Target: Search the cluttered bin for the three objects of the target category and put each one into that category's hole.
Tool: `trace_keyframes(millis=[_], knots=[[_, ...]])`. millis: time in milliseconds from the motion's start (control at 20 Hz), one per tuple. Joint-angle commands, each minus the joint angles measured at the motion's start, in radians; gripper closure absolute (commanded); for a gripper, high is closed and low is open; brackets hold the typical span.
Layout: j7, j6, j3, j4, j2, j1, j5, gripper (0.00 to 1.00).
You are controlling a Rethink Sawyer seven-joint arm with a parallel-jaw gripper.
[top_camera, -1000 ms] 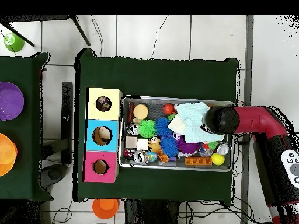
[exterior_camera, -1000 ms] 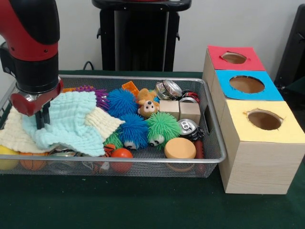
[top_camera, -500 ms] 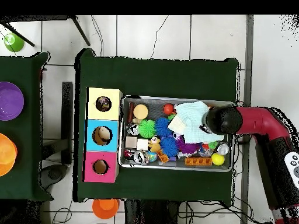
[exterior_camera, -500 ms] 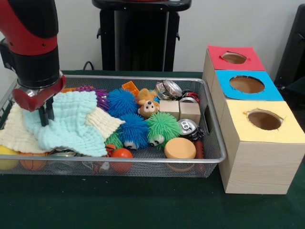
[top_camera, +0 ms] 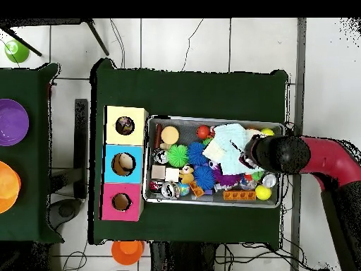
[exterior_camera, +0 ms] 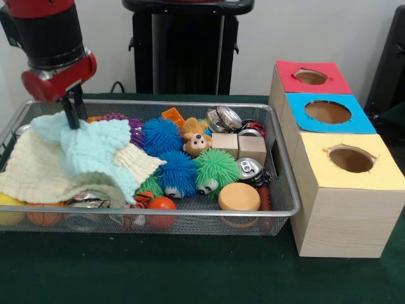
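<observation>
The wire mesh bin (exterior_camera: 190,102) lies on the green table and also shows in the overhead view (top_camera: 211,118). My gripper (exterior_camera: 74,119) hangs over the bin's left end, shut on the middle of the mint cloth (exterior_camera: 92,152), which is pulled up into a peak. The rest of it drapes over the cream cloth (exterior_camera: 35,174). In the overhead view my arm's head (top_camera: 271,153) covers the gripper beside the mint cloth (top_camera: 229,140). No patterned cloth bundle shows. The yellow-topped box's hole (exterior_camera: 351,158) is right of the bin and also shows in the overhead view (top_camera: 125,125).
The bin holds a blue spiky ball (exterior_camera: 161,134), a green one (exterior_camera: 215,168), a teddy toy (exterior_camera: 196,143), wooden cubes (exterior_camera: 239,147), cans (exterior_camera: 226,118) and an orange disc (exterior_camera: 238,196). The blue-topped box (exterior_camera: 328,112) and the red-topped box (exterior_camera: 310,76) stand behind the yellow one.
My gripper has risen with the mint cloth's middle in it and moved toward the bin's far side. The cloth has bunched up, and more of the cream cloth shows.
</observation>
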Motion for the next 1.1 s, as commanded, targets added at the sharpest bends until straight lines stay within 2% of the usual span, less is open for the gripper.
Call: trace_keyframes(millis=[50, 650, 1100], knots=[[-0.076, 0.092, 0.082, 0.172, -0.080, -0.010, 0.109, 1.00], [-0.025, 0.091, 0.116, 0.232, -0.125, -0.002, 0.226, 1.00], [0.015, 0.004, 0.127, 0.245, -0.105, 0.009, 0.254, 1.00]])
